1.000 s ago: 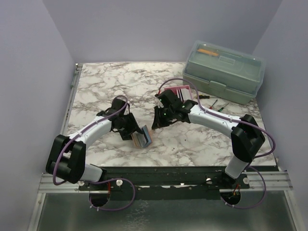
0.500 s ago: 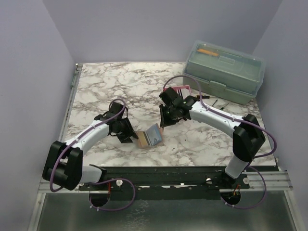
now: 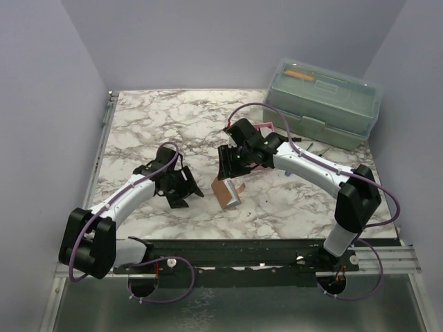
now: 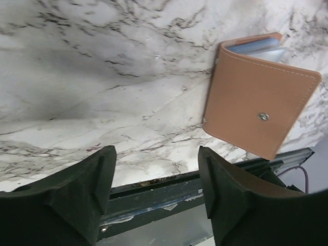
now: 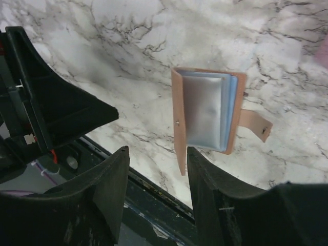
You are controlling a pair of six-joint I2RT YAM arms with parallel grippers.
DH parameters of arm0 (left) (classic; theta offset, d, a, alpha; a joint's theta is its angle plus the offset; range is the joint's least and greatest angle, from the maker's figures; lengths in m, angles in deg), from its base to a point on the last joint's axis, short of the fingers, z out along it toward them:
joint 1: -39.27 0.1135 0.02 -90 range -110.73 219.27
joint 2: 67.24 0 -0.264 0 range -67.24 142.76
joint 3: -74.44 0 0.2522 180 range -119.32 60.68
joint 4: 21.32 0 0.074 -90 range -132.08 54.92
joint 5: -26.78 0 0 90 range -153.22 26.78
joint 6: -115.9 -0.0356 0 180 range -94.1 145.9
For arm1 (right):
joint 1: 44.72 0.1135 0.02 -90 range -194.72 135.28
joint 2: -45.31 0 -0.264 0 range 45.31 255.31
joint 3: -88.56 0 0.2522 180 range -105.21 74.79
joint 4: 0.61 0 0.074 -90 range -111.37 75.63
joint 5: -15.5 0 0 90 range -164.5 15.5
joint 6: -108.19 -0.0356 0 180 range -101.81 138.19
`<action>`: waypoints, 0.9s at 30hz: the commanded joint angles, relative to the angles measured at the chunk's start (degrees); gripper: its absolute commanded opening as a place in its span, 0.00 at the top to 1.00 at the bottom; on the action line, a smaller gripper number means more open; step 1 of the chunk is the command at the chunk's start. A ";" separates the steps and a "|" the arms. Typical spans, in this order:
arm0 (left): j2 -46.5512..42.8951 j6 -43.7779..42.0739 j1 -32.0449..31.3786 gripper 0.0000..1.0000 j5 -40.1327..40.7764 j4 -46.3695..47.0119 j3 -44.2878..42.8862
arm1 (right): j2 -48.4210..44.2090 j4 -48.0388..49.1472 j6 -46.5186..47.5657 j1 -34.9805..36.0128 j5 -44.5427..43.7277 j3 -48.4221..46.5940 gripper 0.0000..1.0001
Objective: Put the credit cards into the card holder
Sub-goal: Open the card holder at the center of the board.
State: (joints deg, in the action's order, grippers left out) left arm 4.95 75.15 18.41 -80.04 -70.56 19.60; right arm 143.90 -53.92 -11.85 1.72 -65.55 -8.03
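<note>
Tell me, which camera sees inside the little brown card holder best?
The right wrist view: the card holder lies open there, showing its shiny sleeves and strap. The left wrist view shows mostly its tan cover and snap; the top view shows it tiny.

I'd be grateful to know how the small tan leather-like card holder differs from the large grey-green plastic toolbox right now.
The tan leather-like card holder is small and thin; the grey-green plastic toolbox is far bulkier. The card holder lies unsnapped, sleeves showing; the toolbox has its lid down. The card holder sits near the front edge; the toolbox stands at the far right corner. Both rest on the marble table.
</note>
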 commanded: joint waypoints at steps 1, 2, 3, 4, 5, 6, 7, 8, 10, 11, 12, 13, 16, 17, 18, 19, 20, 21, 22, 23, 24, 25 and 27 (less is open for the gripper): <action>-0.02 1.75 -0.14 0.25 -5.79 3.24 -2.88 | 0.44 4.85 -2.03 -2.10 8.16 3.03 0.49; -0.82 2.33 -0.14 0.24 -5.66 3.59 -3.21 | -0.05 6.81 -2.34 -2.96 10.52 4.42 0.48; -1.64 3.02 -0.14 0.22 -5.52 4.10 -3.51 | -0.77 9.90 -2.92 -3.62 13.87 6.61 0.46; -2.23 3.84 -0.14 0.21 -5.51 5.16 -3.70 | -1.28 13.65 -3.26 -4.02 17.62 8.99 0.45; -2.47 4.70 -0.15 0.21 -5.51 5.95 -3.98 | -1.17 17.02 -3.64 -4.08 21.35 10.78 0.44; -2.37 5.79 -0.10 0.21 -5.21 6.25 -4.44 | -0.53 19.22 -3.79 -4.13 24.24 11.89 0.44; -1.97 6.99 -0.06 0.23 -4.51 6.35 -4.92 | 0.45 20.41 -4.11 -4.08 26.78 12.27 0.45; -1.44 8.46 -0.10 0.27 -3.72 6.27 -5.42 | 1.56 21.78 -4.60 -4.14 28.50 12.63 0.46; -0.78 11.62 0.03 0.29 -0.55 4.70 -6.40 | 3.45 24.87 -5.09 -3.95 31.80 13.47 0.50; -0.73 13.32 0.16 0.27 0.38 4.37 -6.54 | 4.09 25.17 -4.85 -3.66 32.53 13.29 0.51; -0.73 14.50 0.32 0.26 0.82 4.40 -6.64 | 4.49 25.10 -4.40 -3.30 32.92 13.04 0.51; -0.54 15.38 0.33 0.24 0.93 4.75 -6.77 | 4.66 25.10 -3.76 -3.05 33.60 12.81 0.52; 3.03 14.33 0.64 0.21 -1.26 6.97 -8.37 | 4.04 24.25 -2.63 -2.52 34.95 13.04 0.54; 4.76 13.58 0.68 0.20 -2.57 7.79 -9.32 | 2.91 22.34 -2.80 -2.61 31.97 13.35 0.54; 6.52 12.87 0.65 0.20 -4.30 8.84 -10.40 | 1.50 19.75 -3.37 -2.63 28.02 13.84 0.51; 8.54 12.53 0.60 0.20 -6.08 9.56 -11.46 | -0.25 17.83 -3.45 -2.77 24.55 14.44 0.49; 10.37 12.31 0.52 0.20 -7.79 10.14 -12.45 | -2.09 15.91 -3.44 -3.14 21.17 15.11 0.46; 12.17 11.98 0.10 0.20 -8.77 10.59 -13.73 | -3.64 14.35 -3.70 -3.54 18.15 16.05 0.42; 13.68 11.34 -0.53 0.19 -8.96 10.64 -15.00 | -5.21 13.31 -4.11 -4.38 16.09 17.36 0.40; 15.04 10.64 -1.43 0.17 -8.41 10.47 -16.45 | -6.46 12.56 -4.52 -5.73 15.77 18.60 0.39; 16.38 10.25 -2.18 0.17 -7.55 10.17 -17.52 | -7.63 12.46 -4.84 -6.95 16.22 20.24 0.39; 17.79 10.39 -2.78 0.16 -6.62 9.38 -18.48 | -9.02 12.82 -5.06 -8.19 16.75 21.82 0.38; 21.12 11.03 -3.82 0.16 -4.16 5.07 -21.04 | -10.44 13.89 -5.12 -9.93 17.24 24.21 0.37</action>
State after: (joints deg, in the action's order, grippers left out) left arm 21.58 86.43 16.95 -85.42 -61.71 3.23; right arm 136.79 -37.72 -16.12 -4.84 -44.59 12.36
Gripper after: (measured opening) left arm 0.834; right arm 0.619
